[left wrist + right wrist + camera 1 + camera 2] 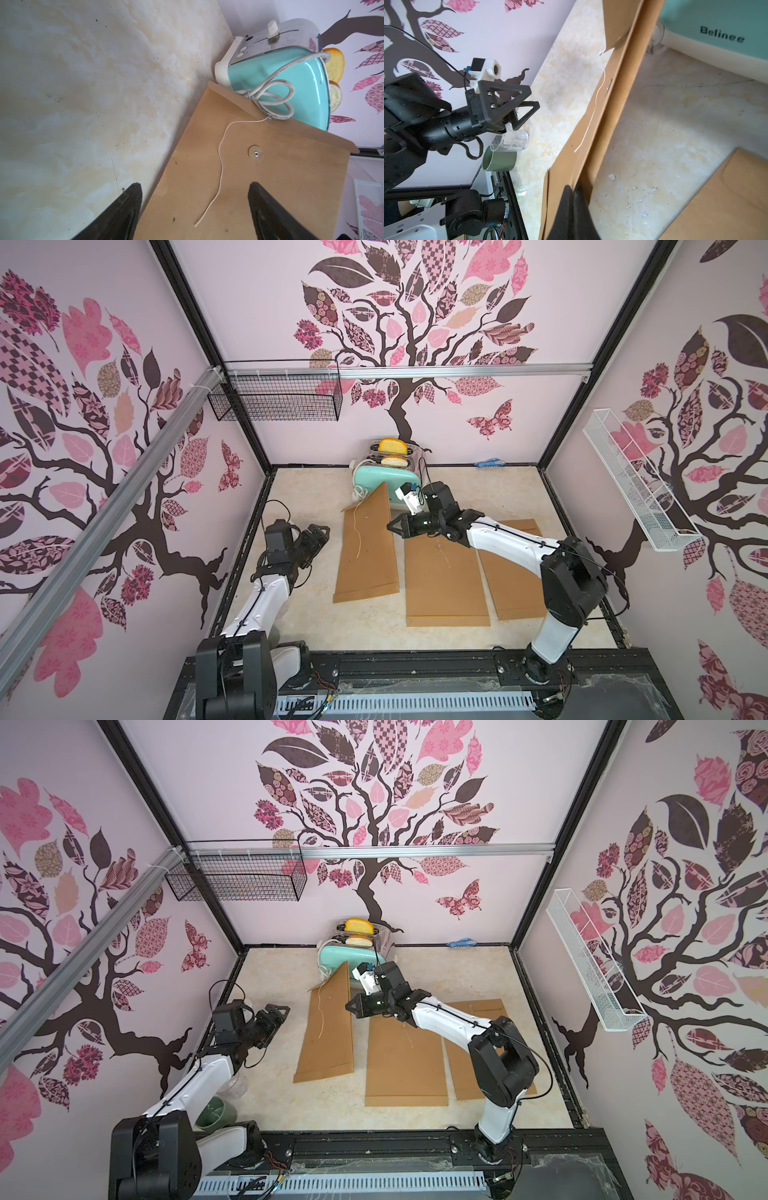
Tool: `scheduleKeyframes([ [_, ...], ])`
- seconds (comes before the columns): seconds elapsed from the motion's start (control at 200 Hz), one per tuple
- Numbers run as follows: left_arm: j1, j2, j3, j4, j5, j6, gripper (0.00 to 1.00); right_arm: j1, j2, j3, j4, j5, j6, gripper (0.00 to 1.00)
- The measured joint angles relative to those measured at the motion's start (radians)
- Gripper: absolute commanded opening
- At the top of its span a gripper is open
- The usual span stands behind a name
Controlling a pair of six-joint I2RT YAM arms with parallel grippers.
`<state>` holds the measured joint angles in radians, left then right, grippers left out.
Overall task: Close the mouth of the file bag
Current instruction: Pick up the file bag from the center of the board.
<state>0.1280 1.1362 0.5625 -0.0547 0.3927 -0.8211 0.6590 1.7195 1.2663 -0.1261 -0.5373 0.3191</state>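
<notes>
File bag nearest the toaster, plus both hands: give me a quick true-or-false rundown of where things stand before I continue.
1. The right hand is shut on an edge of the file bag nearest the toaster. True.
2. That bag lies flat. False: its gripped side is raised, so it stands tilted.
3. Its string is wound round the button. False: the string trails loose across the bag, beside the button.
4. The left hand is open and empty. True.
5. The toaster holds two bread slices. True.
</notes>
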Motion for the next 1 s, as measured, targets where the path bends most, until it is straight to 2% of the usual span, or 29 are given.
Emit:
scheduleKeyframes([
  [0.19, 0.032, -0.051, 0.001, -0.012, 0.036, -0.003, 0.85, 0.000, -0.089, -0.097, -0.008, 0.011, -0.027, 0.00],
  [0.305, 0.034, -0.051, -0.023, 0.074, 0.092, -0.026, 0.85, -0.001, -0.144, -0.195, 0.005, 0.018, -0.059, 0.00],
  [0.4, 0.036, -0.017, -0.056, 0.223, 0.185, -0.058, 0.85, -0.001, -0.209, -0.260, -0.007, 0.032, -0.095, 0.00],
  [0.545, 0.036, 0.071, -0.058, 0.420, 0.300, -0.106, 0.87, -0.032, -0.283, -0.264, -0.001, 0.004, -0.117, 0.00],
  [0.7, 0.036, 0.135, -0.059, 0.590, 0.330, -0.145, 0.87, -0.103, -0.359, -0.292, 0.044, -0.021, -0.150, 0.00],
  [0.86, 0.036, 0.359, -0.081, 0.989, 0.375, -0.294, 0.85, -0.135, -0.434, -0.330, 0.045, -0.071, -0.164, 0.00],
  [1.0, 0.014, 0.448, -0.068, 1.150, 0.418, -0.360, 0.86, -0.180, -0.506, -0.328, 0.034, -0.126, -0.168, 0.00],
])
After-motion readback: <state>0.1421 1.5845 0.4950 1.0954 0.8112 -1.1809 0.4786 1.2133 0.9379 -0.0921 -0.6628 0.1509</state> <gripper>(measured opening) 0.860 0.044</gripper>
